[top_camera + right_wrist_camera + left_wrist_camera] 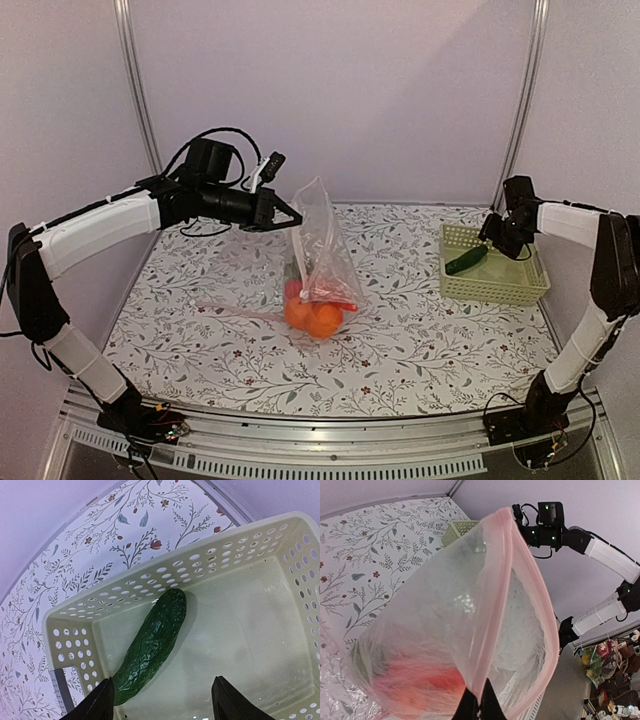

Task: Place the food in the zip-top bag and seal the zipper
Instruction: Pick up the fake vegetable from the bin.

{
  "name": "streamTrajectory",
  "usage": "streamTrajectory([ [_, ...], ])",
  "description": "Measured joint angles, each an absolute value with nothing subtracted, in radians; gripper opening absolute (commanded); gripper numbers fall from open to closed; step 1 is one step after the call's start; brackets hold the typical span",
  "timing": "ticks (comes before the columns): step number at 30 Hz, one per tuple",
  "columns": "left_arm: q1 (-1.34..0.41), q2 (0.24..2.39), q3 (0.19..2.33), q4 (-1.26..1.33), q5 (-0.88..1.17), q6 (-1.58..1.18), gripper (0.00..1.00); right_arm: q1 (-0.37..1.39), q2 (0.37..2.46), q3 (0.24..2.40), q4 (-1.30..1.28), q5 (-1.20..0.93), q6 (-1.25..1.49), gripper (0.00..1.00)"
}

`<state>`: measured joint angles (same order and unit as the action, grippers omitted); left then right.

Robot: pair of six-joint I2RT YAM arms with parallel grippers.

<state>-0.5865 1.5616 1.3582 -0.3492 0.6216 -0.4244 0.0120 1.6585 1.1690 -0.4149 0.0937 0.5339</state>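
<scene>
Plain lilac walls (400, 90) are seen at the back and both sides, with two metal posts (135, 90) running up the back corners. Some clutter past the table edge gets caught in the left wrist view, way too blurry to be named. The table (430, 340) is covered by a white cloth printed with leafy sprigs and little red flowers.

Two arms are counted. One zip-top bag (320, 235) is held up by its top near the middle of the table, its bottom end resting on the cloth. The left gripper (288, 214) is pinched tight on the pink zipper (506, 570). In its own view only the fingertips (470, 707) are shown, cut off at the bottom edge, and the bag mouth is seen gaping open.

One lattice basket (497, 292) is parked at the right side. One cucumber (152, 647) is laid diagonally inside it, one end up near the perforated wall. The right gripper (162, 700) is hung over it with the fingers spread wide and nothing gripped. Whether a tip touches the cucumber can't be told.

Two oranges (325, 320) are sat side by side at the bag's bottom, with one red fruit (293, 289) just above, partly hidden by crinkly plastic. A thin pink streak (240, 311) is seen on the cloth left of the bag, but it can't be made out.
</scene>
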Motion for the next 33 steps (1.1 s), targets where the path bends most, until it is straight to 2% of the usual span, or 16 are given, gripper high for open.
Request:
streamTrajectory([
  [8, -0.587, 1.562, 1.357, -0.348, 0.622, -0.430, 0.00, 0.046, 1.800, 1.229, -0.432, 0.080, 0.543, 0.74],
  [19, -0.586, 1.562, 1.351, -0.341, 0.622, -0.431, 0.00, 0.059, 1.900, 1.251, -0.430, 0.102, 0.625, 0.73],
  [23, -0.586, 1.562, 1.351, -0.341, 0.622, -0.431, 0.00, 0.059, 1.929, 1.260, -0.417, 0.095, 0.632, 0.69],
  [28, -0.586, 1.562, 1.351, -0.341, 0.622, -0.431, 0.00, 0.059, 1.955, 1.266, -0.418, 0.091, 0.633, 0.54],
  [33, -0.586, 1.562, 1.351, -0.340, 0.622, -0.431, 0.00, 0.059, 1.958, 1.266, -0.417, 0.091, 0.634, 0.47],
])
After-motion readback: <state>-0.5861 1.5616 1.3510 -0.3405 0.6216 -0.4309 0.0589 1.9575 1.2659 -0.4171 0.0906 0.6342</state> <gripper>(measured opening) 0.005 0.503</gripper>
